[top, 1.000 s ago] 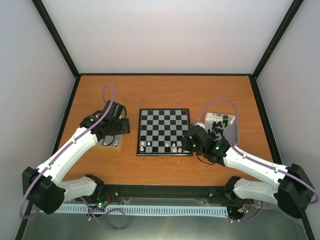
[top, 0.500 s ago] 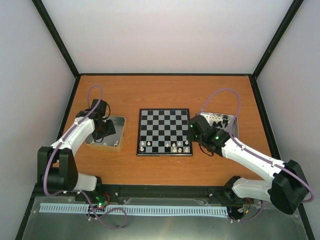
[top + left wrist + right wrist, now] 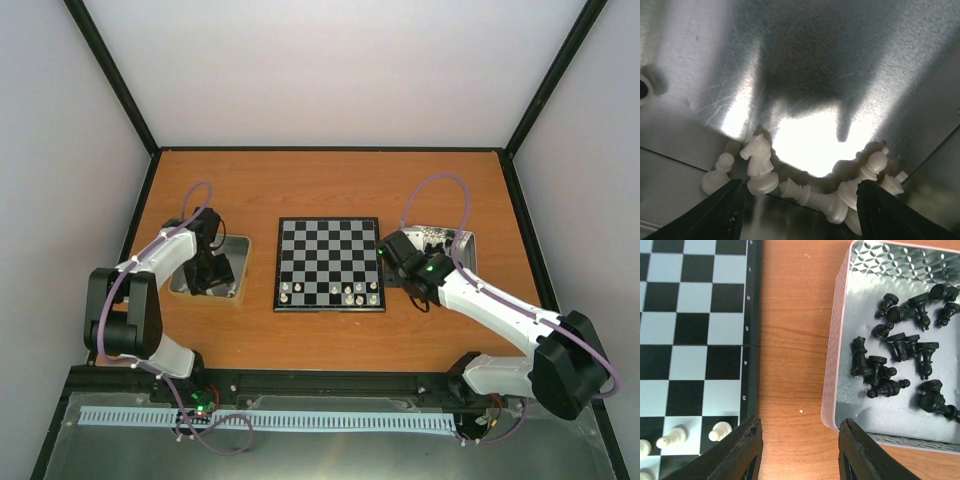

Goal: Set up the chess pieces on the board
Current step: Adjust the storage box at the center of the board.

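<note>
Held the left gripper (image 3: 800, 212) low inside the left tin (image 3: 840, 60), jaws parted and gripping nothing. Set its fingers (image 3: 720, 215) one on either side of a small heap of white chess pieces (image 3: 805, 185) crowded into the tin's corner, judged a stance for picking one out.

Found the white knight (image 3: 759, 162) just inside one finger, toppled on its side, long axis lying flat, muzzle turned toward the white pawn (image 3: 717, 172) beside it. Found a taller white piece (image 3: 812, 195) toppled between the fingers, long axis lying flat, crown toward the knight and base toward a white bishop (image 3: 874, 167), which lay tipped over by the other finger. Could not tell that toppled piece's kind.

Held the right gripper (image 3: 800, 452) released and empty over the table (image 3: 790, 340), between the board (image 3: 695, 330) and the right tin (image 3: 836, 355), judged well placed to reach either.

Saw the black pieces (image 3: 900, 347) jumbled in the right tin, mostly on their sides, axes pointing every way. Saw three white pawns (image 3: 671, 439) upright on the board's near right corner.

From above, made out white pieces only along the board's two near rows and no black ones on it, so judged the setup far from done.
</note>
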`<control>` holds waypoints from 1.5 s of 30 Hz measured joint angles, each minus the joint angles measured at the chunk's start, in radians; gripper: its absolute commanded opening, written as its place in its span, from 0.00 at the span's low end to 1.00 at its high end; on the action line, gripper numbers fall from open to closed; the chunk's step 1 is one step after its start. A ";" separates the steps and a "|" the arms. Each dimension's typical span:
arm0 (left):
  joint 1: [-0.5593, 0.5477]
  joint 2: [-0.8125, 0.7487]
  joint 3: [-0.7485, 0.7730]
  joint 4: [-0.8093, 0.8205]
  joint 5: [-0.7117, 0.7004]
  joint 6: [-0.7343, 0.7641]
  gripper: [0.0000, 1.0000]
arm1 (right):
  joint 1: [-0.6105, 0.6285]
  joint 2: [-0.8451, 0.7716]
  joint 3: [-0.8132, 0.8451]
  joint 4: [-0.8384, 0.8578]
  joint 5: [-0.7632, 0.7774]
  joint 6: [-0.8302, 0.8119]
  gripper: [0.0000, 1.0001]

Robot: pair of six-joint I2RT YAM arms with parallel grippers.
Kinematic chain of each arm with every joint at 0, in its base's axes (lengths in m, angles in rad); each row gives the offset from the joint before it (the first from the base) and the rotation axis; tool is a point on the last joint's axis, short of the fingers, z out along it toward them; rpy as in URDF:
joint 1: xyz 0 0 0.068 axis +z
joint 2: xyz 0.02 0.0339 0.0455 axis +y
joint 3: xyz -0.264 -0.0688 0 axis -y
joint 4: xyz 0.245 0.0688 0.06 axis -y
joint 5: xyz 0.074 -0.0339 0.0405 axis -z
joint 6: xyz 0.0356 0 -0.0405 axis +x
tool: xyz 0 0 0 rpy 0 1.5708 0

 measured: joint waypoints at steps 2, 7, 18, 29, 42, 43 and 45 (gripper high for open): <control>0.000 0.000 0.001 -0.006 0.020 0.000 0.58 | 0.000 0.014 -0.002 -0.008 0.001 -0.007 0.43; 0.000 -0.005 0.007 -0.020 0.055 0.002 0.60 | 0.000 0.034 -0.002 -0.002 0.000 -0.033 0.43; 0.026 -0.176 0.081 -0.078 -0.039 -0.128 0.83 | 0.000 0.074 0.059 0.055 -0.019 -0.089 0.43; 0.048 -0.242 -0.111 -0.060 0.025 -0.286 0.58 | 0.000 0.096 0.073 0.072 -0.034 -0.104 0.42; 0.052 -0.177 -0.093 0.006 0.003 -0.198 0.13 | 0.000 0.088 0.073 0.066 -0.019 -0.092 0.42; 0.053 -0.166 -0.084 0.014 0.001 -0.179 0.12 | 0.000 0.086 0.073 0.066 -0.018 -0.092 0.42; 0.053 -0.152 -0.069 0.025 -0.007 -0.145 0.11 | 0.000 0.082 0.073 0.064 -0.013 -0.092 0.42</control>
